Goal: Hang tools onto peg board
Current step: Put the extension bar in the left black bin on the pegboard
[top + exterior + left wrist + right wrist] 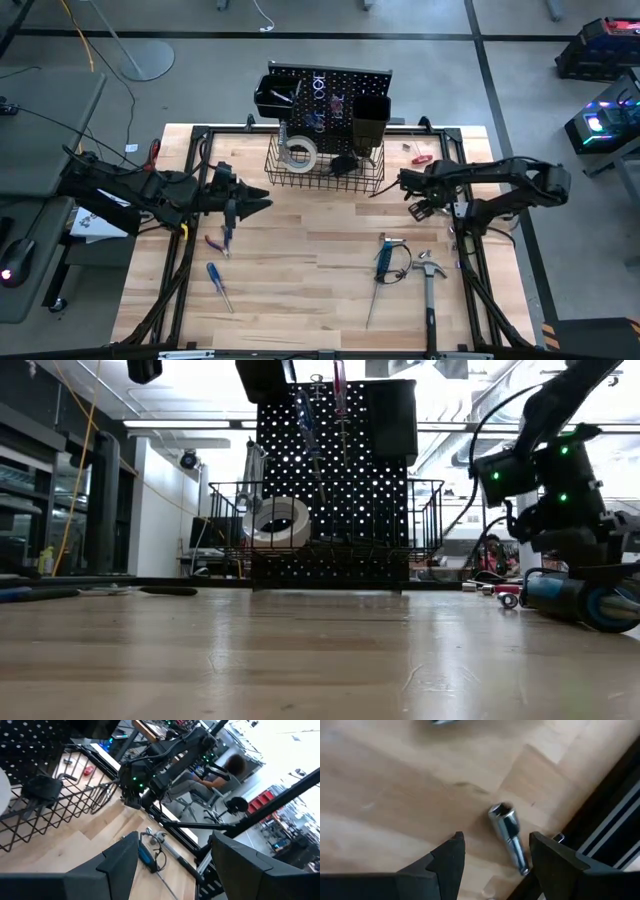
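The peg board (330, 92) stands at the table's far edge, bearing two black bins and a wire basket (325, 168). A white tape roll (298, 152) leans inside the basket. On the table lie red-handled pliers (215, 243), a blue screwdriver (218, 284), a second blue-handled screwdriver (381, 262) and a black-handled hammer (430, 290). My right gripper (495, 857) hovers open right of the basket, above a short silver socket piece (509, 837) that lies flat on the wood, and does not touch it. My left gripper (260, 202) is open and empty, left of the basket.
A small red-handled tool (420, 158) lies near the far right corner, beside the black table frame (470, 150). The low view shows the right arm (555, 480) at the picture's right. A person sits beyond the table (222, 772). Bare wood lies between the grippers.
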Available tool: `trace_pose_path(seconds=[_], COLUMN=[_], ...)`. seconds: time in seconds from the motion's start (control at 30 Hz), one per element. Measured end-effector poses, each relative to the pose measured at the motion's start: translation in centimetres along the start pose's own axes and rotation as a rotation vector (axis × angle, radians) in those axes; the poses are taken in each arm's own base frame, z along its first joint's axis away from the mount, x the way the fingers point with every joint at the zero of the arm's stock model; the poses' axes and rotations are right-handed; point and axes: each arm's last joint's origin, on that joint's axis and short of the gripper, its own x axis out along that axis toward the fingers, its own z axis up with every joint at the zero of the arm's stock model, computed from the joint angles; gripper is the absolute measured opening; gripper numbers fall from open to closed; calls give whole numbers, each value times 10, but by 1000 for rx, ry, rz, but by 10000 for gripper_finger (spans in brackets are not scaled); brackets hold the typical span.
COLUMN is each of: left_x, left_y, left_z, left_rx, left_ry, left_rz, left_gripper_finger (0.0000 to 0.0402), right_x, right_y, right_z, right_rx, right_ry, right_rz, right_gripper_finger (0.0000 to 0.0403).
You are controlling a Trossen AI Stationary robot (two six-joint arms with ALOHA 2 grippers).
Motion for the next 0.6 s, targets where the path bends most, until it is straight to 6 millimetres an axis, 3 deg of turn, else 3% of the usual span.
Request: trace_pose_path(seconds=[0.23, 0.37, 0.43, 0.53, 0.6], left_x=[0, 0, 0, 0, 0], left_y=[1, 1, 1, 1, 1], left_z=[1, 0, 0, 0, 0], left_rx=[2, 5, 27, 57, 75], left_ry=[-13, -7, -6, -7, -6], left_rz=[21, 19, 19, 18, 17], left_gripper_finger=[232, 232, 232, 232, 232], right_x=[25, 25, 22, 18, 17], right_y=[-3, 0, 3, 8, 12], right_z=[12, 14, 15, 18, 17], right_rx=[139, 130, 106, 136, 173], right_ry=[109, 123, 111, 95, 83], right_rz=[-15, -11, -6, 16, 17], right_gripper_finger=[207, 193, 157, 62, 24])
